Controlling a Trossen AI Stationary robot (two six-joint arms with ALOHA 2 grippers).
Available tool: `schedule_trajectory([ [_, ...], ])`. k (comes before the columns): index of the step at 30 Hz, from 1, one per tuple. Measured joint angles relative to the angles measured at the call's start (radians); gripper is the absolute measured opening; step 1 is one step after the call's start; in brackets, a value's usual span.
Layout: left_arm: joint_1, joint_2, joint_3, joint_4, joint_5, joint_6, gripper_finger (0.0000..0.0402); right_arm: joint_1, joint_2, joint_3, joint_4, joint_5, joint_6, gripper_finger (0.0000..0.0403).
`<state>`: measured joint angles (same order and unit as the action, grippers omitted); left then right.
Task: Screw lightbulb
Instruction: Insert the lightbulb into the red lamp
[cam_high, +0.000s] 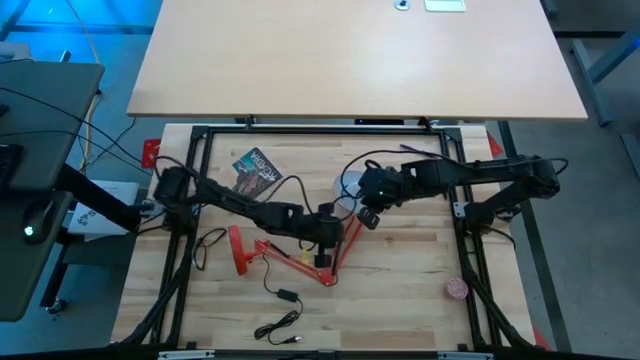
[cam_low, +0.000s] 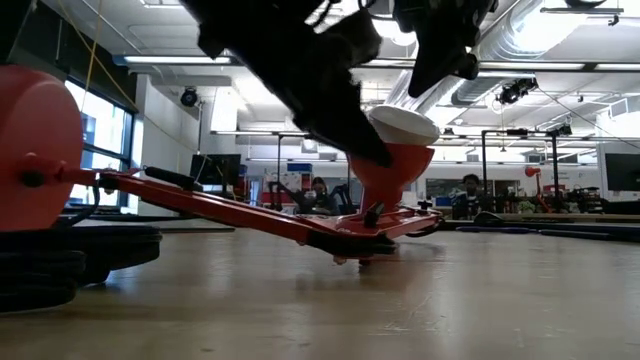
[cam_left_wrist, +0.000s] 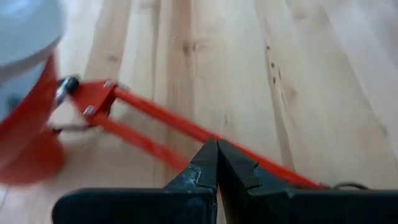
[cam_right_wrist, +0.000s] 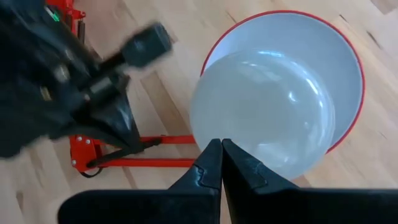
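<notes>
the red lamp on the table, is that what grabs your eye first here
Yes: the red lamp sprawls folded across the middle of the wooden table, its shade facing up with the lightbulb sitting in it. Both dark arms meet over it, the left end effector shut above the lamp's arm, the right end effector shut at the bulb.

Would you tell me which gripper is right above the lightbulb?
The right gripper, shut, above the lightbulb; the left gripper is over the red arm.

My lamp (cam_high: 290, 255): red arms and base, shade (cam_right_wrist: 348, 74) white inside with a red rim. Lightbulb (cam_right_wrist: 261, 112): pale frosted white. My arms and fingers (cam_right_wrist: 205, 171): black. Table (cam_high: 400, 290): light wood, striped grain. Cord (cam_high: 280, 300), six o'clock: black.
</notes>
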<state>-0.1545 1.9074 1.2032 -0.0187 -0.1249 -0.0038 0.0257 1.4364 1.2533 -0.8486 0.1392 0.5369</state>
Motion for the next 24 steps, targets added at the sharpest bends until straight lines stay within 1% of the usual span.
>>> schedule_trajectory([
  [4, 0.018, 0.074, 0.057, -0.009, 0.011, 0.041, 0.0, 0.0, 0.0, 0.0, 0.0, -0.017, -0.003, 0.0],
  [7, 0.038, 0.085, 0.071, -0.004, 0.006, 0.036, 0.0, 0.0, 0.0, 0.0, 0.0, -0.036, -0.003, 0.0],
  [12, 0.062, 0.092, 0.069, -0.022, 0.012, -0.021, 0.0, 0.0, 0.0, 0.0, 0.0, -0.04, -0.016, 0.0],
  [16, 0.063, 0.091, 0.07, -0.001, 0.023, 0.039, 0.0, 0.0, 0.0, 0.0, 0.0, -0.039, -0.022, 0.0],
  [18, 0.064, 0.091, 0.069, 0.025, 0.027, 0.02, 0.0, 0.0, 0.0, 0.0, 0.0, -0.039, -0.036, 0.0],
  [20, 0.06, 0.073, 0.069, 0.033, 0.053, -0.014, 0.0, 0.0, 0.0, 0.0, 0.0, -0.04, -0.043, 0.0],
  [24, 0.023, 0.001, 0.059, 0.005, 0.083, -0.03, 0.0, 0.0, -0.005, 0.0, -0.006, -0.04, -0.046, 0.0],
])
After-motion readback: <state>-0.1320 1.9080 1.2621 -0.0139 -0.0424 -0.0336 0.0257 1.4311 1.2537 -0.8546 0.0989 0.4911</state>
